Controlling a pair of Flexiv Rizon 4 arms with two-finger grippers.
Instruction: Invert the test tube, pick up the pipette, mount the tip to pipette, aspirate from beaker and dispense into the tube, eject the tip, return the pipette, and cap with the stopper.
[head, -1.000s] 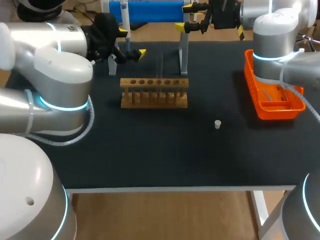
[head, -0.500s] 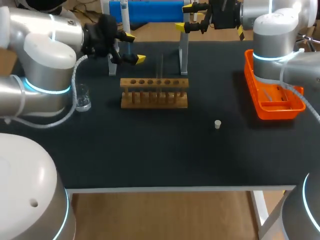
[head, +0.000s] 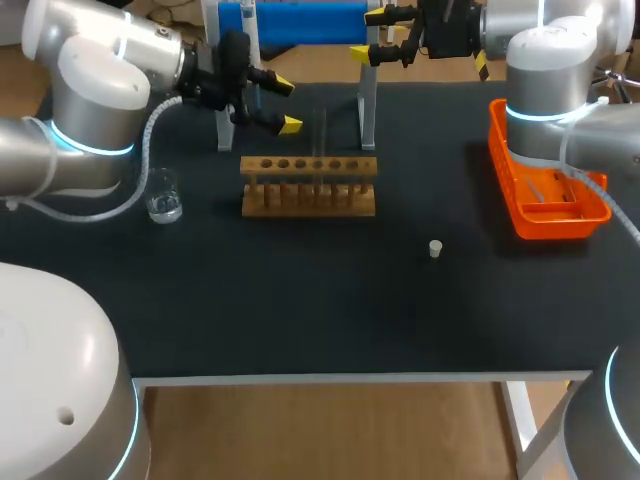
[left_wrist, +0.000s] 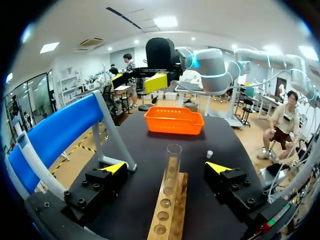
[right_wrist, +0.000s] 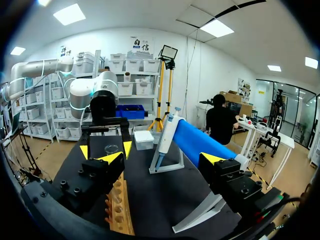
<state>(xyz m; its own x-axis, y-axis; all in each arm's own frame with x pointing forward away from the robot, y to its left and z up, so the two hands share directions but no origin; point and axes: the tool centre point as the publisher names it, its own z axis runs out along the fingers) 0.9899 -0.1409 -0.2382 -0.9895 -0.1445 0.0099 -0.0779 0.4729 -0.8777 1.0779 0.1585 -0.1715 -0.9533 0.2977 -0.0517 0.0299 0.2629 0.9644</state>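
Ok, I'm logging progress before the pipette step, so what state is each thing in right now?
Test tube: upright in the rack, mouth up, uncapped.
Pipette: on its stand, not picked up.
Stopper: loose on the table, away from the test tube.
Beaker: upright on the table.
Left gripper: open, test tube ahead of it, untouched.
Right gripper: open, empty.

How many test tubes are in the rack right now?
1. One clear test tube stands upright in the wooden rack, toward its right end in the head view; the other holes look empty.
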